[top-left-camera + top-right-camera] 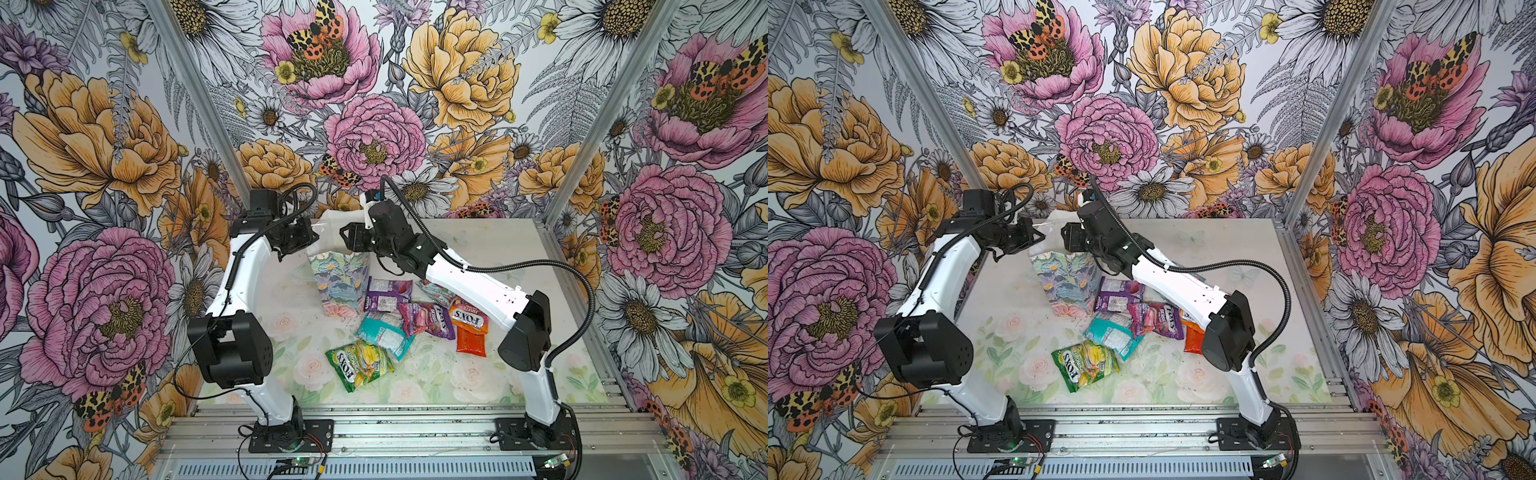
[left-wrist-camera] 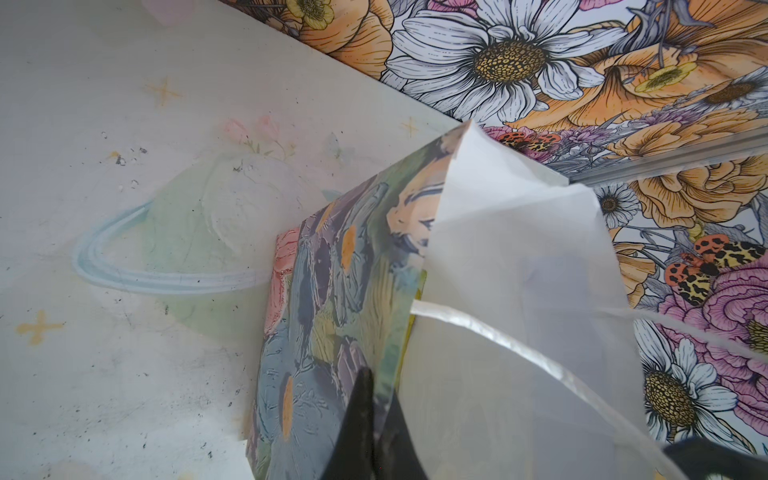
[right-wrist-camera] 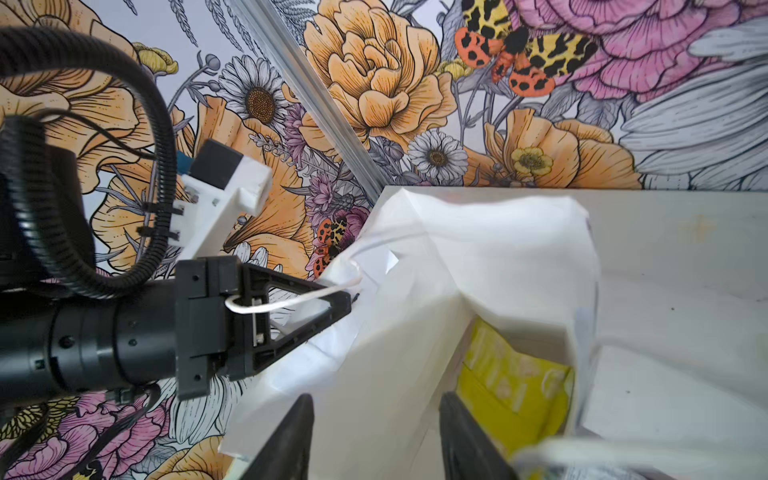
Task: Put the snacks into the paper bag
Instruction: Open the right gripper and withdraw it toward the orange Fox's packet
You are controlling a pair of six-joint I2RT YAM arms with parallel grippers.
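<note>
Aluminium rails (image 1: 395, 432) run along the bottom of both top views and carry both arm bases. Behind them is the tabletop (image 1: 478, 374), a pale sheet printed with faint roses. The left wrist view shows it scuffed and speckled with dark marks. Three walls (image 1: 104, 145) of large flower-and-moth print close the cell, with metal posts at the back corners.

Bag (image 1: 336, 282) stands upright left of frame centre, just behind the loose snacks.
- Left gripper (image 2: 376, 399): jaws clenched on the bag's rim. A white cord handle (image 3: 291, 303) lies across it.
- Right gripper (image 3: 376, 436): jaws released and empty, over the open bag mouth.
- Yellow packet (image 3: 515, 374) sits inside the bag.

On the tabletop, lower right of the bag:
- purple packet (image 1: 388, 295), just beside the bag's foot
- teal packet (image 1: 384, 334)
- magenta packet (image 1: 424, 318), touching the teal
- green packet (image 1: 359, 365), nearest the rails
- orange packet (image 1: 467, 320), overlapping a red sachet (image 1: 471, 345)

Hidden:
- Red-green packet (image 1: 436, 289) is mostly under the right arm.
- In a top view, the orange packet and sachet sit largely behind the right elbow (image 1: 1227, 332).
- Both wrists screen the bag mouth in both top views.
- Yellow packet's print is blurred.

Writing: "FOX'S" on the green, orange and magenta packets, plus "BERRIES" on magenta and "FRUITS" on orange. Purple and teal show white back panels with text too small to read.
</note>
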